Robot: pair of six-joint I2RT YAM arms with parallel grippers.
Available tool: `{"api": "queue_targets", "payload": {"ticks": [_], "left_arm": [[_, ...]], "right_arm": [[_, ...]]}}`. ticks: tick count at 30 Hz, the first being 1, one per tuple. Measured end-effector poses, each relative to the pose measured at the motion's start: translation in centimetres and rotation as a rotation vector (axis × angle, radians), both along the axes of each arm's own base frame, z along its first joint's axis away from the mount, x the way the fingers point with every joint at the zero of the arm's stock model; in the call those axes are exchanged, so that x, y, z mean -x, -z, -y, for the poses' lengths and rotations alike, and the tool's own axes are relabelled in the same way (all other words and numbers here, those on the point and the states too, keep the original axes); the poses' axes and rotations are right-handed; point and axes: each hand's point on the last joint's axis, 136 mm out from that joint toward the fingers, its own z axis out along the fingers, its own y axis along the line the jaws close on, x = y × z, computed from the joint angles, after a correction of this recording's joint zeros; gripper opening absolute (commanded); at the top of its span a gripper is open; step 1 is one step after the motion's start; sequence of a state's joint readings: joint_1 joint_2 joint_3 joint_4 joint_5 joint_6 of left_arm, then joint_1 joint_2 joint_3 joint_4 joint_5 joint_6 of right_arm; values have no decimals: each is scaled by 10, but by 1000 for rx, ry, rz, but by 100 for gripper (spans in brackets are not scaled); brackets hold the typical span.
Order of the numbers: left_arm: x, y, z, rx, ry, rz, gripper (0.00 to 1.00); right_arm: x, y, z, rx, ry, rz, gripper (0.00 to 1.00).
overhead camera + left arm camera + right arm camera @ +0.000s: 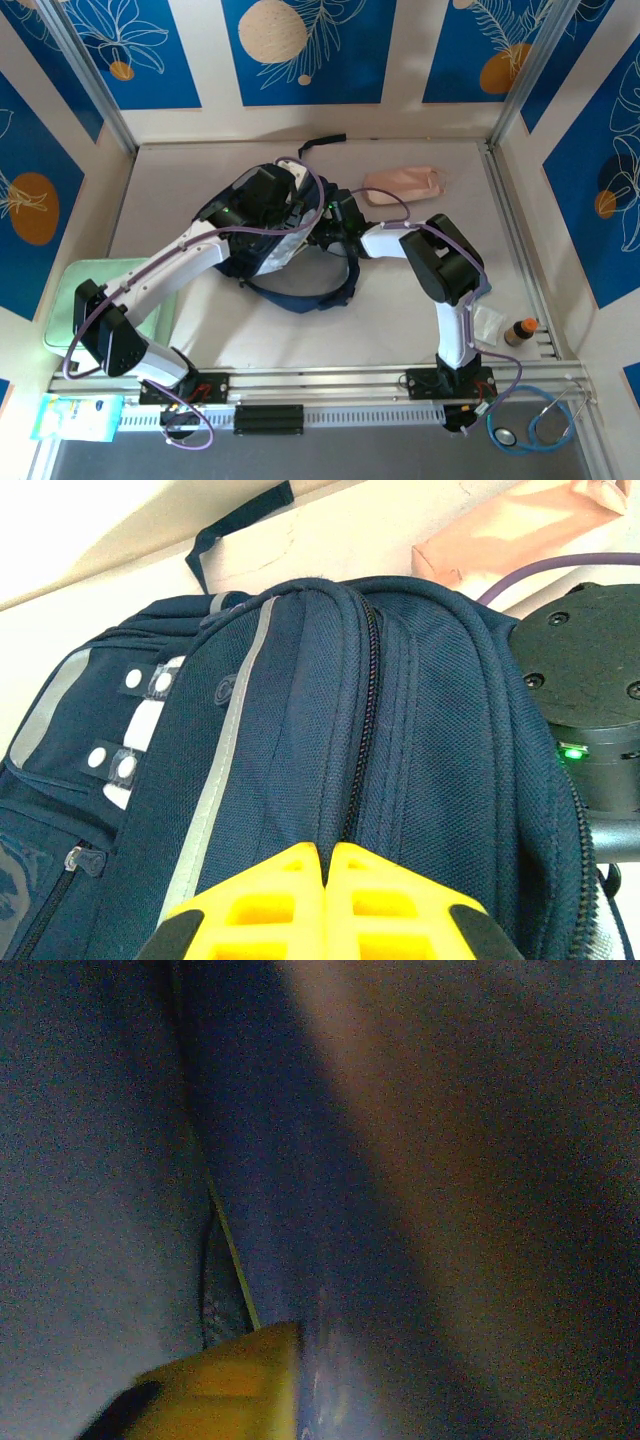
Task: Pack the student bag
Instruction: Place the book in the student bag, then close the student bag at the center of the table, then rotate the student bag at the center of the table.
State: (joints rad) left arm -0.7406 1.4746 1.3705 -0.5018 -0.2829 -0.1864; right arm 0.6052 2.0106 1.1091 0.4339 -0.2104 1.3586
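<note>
The student bag (240,268), dark navy with light stripes, lies mid-table under both arms. In the left wrist view its zipper ridge (365,710) runs straight down into my left gripper (327,852). The yellow fingers there are pressed together, pinching the navy fabric beside the zipper. My right arm's wrist (345,215) reaches into the bag from the right. In the right wrist view everything is dark and blurred. One yellow finger (225,1385) shows against the bag's dim inside, beside a thin upright edge (228,1250). Its other finger is hidden.
A pink pouch (403,186) lies behind the bag at the back right. A green tray (70,300) sits at the left edge. A small brown bottle (521,331) and a clear packet (488,322) are at the right. A stethoscope (540,420) lies at the front right.
</note>
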Motion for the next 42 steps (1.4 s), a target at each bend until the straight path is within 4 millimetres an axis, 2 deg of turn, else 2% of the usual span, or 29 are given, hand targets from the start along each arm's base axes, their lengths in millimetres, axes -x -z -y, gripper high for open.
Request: {"api": "queue_targets", "payload": {"ticks": [3, 8, 15, 17, 19, 20, 21, 25, 27, 29, 32, 36, 40, 42], "left_arm": [[0, 0, -1, -3, -4, 2, 0], [-1, 0, -1, 8, -14, -3, 0], [-1, 0, 0, 25, -15, -13, 0], [1, 3, 4, 39, -4, -30, 0], [1, 11, 11, 57, 13, -59, 11], [0, 16, 15, 64, 24, -76, 22], [0, 24, 21, 73, 36, -101, 37], [-3, 50, 44, 129, 67, -179, 68], [-3, 61, 45, 151, 60, -211, 75], [1, 73, 41, 168, 47, -249, 77], [3, 97, 16, 204, -30, -316, 77], [12, 128, -56, 251, -242, -397, 74], [36, 148, -127, 331, -478, -433, 66], [49, 157, -151, 371, -577, -444, 61]], "right_arm": [[5, -2, 0, 3, -23, -1, 51], [28, -14, 25, -4, -28, -24, 62], [64, -20, 99, 19, 66, -62, 67], [72, -29, 120, 43, 106, -49, 68], [76, -43, 142, 85, 156, -11, 70], [77, -51, 152, 109, 183, 12, 71], [78, -58, 162, 134, 208, 38, 72], [86, -82, 196, 238, 283, 136, 74], [90, -86, 203, 287, 280, 156, 74], [91, -87, 205, 327, 261, 165, 74], [94, -86, 200, 371, 205, 167, 74], [104, -74, 176, 420, 94, 150, 73], [116, -49, 160, 464, 9, 90, 73], [120, -38, 156, 482, -13, 61, 73]]}}
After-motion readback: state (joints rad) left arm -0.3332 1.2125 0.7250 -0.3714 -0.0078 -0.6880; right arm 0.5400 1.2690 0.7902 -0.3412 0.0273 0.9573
